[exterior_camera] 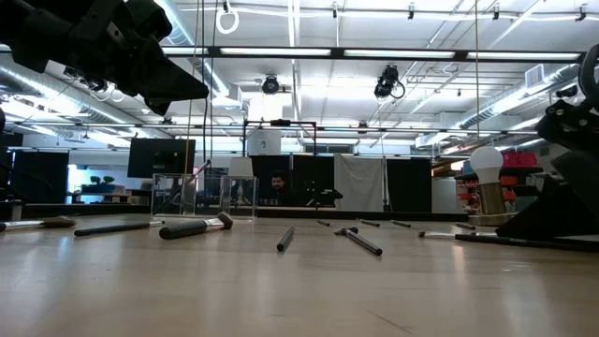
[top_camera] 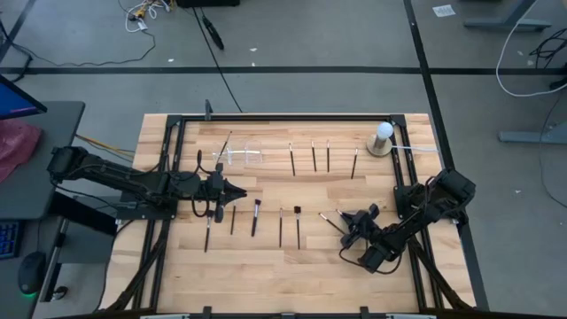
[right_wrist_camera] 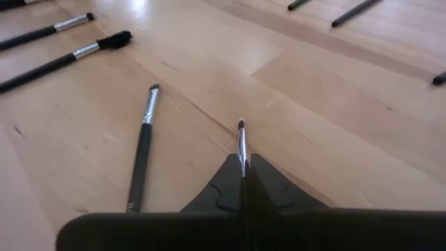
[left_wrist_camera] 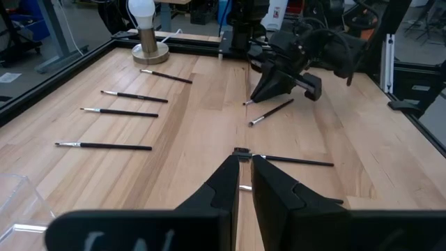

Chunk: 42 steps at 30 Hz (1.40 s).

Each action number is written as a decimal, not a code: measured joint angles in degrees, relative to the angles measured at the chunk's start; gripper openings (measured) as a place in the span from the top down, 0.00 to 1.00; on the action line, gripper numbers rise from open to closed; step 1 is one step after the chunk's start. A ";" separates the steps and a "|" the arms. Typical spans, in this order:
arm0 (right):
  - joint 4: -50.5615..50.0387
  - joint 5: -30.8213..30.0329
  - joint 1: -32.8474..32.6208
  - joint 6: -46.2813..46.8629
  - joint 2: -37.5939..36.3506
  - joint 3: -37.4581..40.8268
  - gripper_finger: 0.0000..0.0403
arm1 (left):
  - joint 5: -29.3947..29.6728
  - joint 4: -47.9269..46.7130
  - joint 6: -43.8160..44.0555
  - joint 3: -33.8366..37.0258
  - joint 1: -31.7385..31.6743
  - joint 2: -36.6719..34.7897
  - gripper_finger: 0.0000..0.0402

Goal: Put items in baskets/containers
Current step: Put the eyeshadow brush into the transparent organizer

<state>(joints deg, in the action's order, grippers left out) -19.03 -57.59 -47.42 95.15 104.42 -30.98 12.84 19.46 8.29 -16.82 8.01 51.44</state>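
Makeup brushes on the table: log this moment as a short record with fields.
right hand: shut on a thin brush, low over the wood at the right side
left hand: shut and empty, at the left side near the clear holder
loose brushes: one row beside the holder, another nearer the front
clear holder: far left, one brush leaning in it
other: lamp bulb on a stand, far right corner

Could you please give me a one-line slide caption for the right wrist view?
Right gripper shut on a thin makeup brush, its tip pointing forward over the wooden table beside other loose brushes.
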 joint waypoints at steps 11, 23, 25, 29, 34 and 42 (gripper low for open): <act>1.89 -9.42 3.06 -7.61 -8.47 0.10 0.98 | -0.15 0.09 -2.80 0.00 0.00 0.00 0.90; 60.07 -4.94 7.70 -73.80 -14.24 -0.13 0.98 | -15.70 21.74 -9.73 0.00 0.15 12.84 0.90; 70.89 2.81 9.49 -84.97 -13.43 -0.13 0.98 | -17.76 28.29 -11.00 0.00 0.36 17.61 0.90; 84.17 16.57 13.51 -95.50 -12.16 -0.13 0.98 | -21.35 41.16 -14.52 -0.38 1.08 26.45 0.90; 90.65 28.73 18.31 -98.90 -10.27 -0.85 0.98 | -21.86 49.38 -18.41 -4.41 1.94 33.34 0.79; 90.98 36.01 21.15 -105.33 -6.45 -7.15 0.98 | -21.49 49.38 -18.59 -14.32 3.34 39.27 0.49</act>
<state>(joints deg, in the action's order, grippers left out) 71.95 -21.58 -26.27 -10.18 97.97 -38.13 -8.65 68.84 -10.30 -31.14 11.35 90.71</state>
